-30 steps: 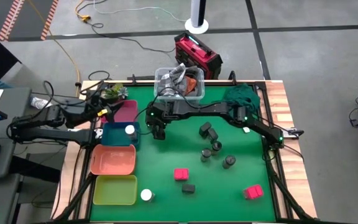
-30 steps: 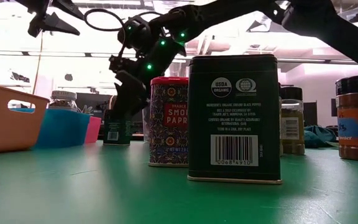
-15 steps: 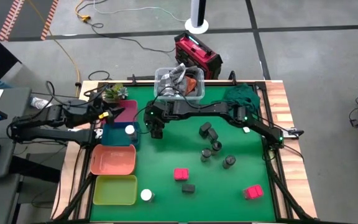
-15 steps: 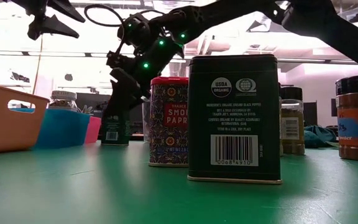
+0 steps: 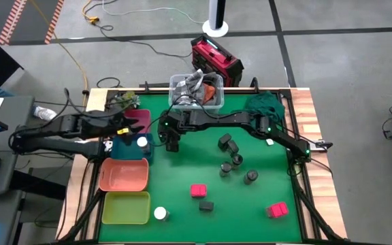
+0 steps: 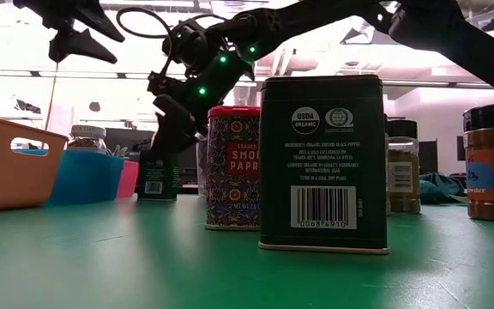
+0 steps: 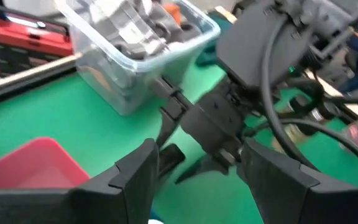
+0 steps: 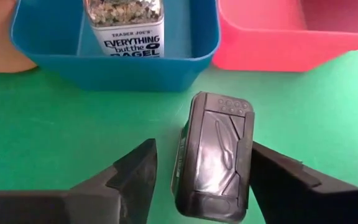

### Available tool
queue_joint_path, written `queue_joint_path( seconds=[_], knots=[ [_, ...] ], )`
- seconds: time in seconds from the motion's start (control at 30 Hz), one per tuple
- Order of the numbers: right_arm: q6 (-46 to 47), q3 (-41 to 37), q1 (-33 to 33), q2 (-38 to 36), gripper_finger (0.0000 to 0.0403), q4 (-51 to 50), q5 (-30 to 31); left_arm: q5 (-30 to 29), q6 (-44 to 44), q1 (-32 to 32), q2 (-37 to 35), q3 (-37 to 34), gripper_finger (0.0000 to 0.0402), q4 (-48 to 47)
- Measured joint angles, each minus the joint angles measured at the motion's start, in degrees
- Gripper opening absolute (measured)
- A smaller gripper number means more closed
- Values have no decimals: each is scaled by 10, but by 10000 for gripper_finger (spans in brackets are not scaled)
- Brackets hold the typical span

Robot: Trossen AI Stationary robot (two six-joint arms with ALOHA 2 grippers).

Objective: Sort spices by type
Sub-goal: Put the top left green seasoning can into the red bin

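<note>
Right claw [image 8: 197,180]: reaching down over a black rectangular spice box [image 8: 215,155] that is standing on the green tabletop [image 5: 264,170] just beside the blue tray; its fingers are sitting one on each side of the box, and the right one is looking close against it, but whether the grip is firm I cannot tell.
Left claw [image 7: 197,180]: hanging above the pink-red tray and blue tray, fingers spread apart and carrying nothing.
Blue plastic tray [image 8: 114,62]: holding a white-topped round jar [image 5: 142,142] with a clear body full of seeds.
Pink-red plastic tray [image 8: 291,28]: sitting next to the blue tray, near the back of the tabletop.
Orange plastic tray [image 5: 123,174] and yellow-green plastic tray [image 5: 124,207]: lying in a row nearer the front, along the left edge.
Clear plastic bin [image 5: 196,92]: standing at the back edge, full of mixed items.
Loose spices: dark grey round jars [image 5: 250,176] and black boxes [image 5: 225,142] are clustering mid-tabletop; two pink-red rectangular boxes [image 5: 198,190], another black box [image 5: 206,205] and a second white-topped jar [image 5: 160,213] are resting nearer the front.
</note>
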Motion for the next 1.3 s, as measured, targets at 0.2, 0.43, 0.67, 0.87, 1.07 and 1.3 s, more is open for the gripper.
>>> queue_joint_path(
  seconds=[0.2, 0.43, 0.67, 0.87, 1.07, 1.3],
  knots=[
    [-11, 0, 0, 0, 212, -30, 0, 51, -20, 0, 2, 0, 219, -24],
    [-26, 0, 2, 0, 162, -38, -16, 59, -17, 0, 2, 0, 219, -48],
    [-24, 0, 2, 0, 181, -41, -17, 59, -7, 0, 2, 0, 219, -48],
    [-24, 16, -3, 0, 168, -79, -19, 58, 16, 0, 1, 0, 219, -54],
    [-24, 59, -8, 1, 162, -116, -19, 54, 30, 0, 0, 0, 219, -86],
    [-45, 104, -8, -6, 173, -164, -19, 53, 99, 0, 1, 0, 219, -133]
  ],
)
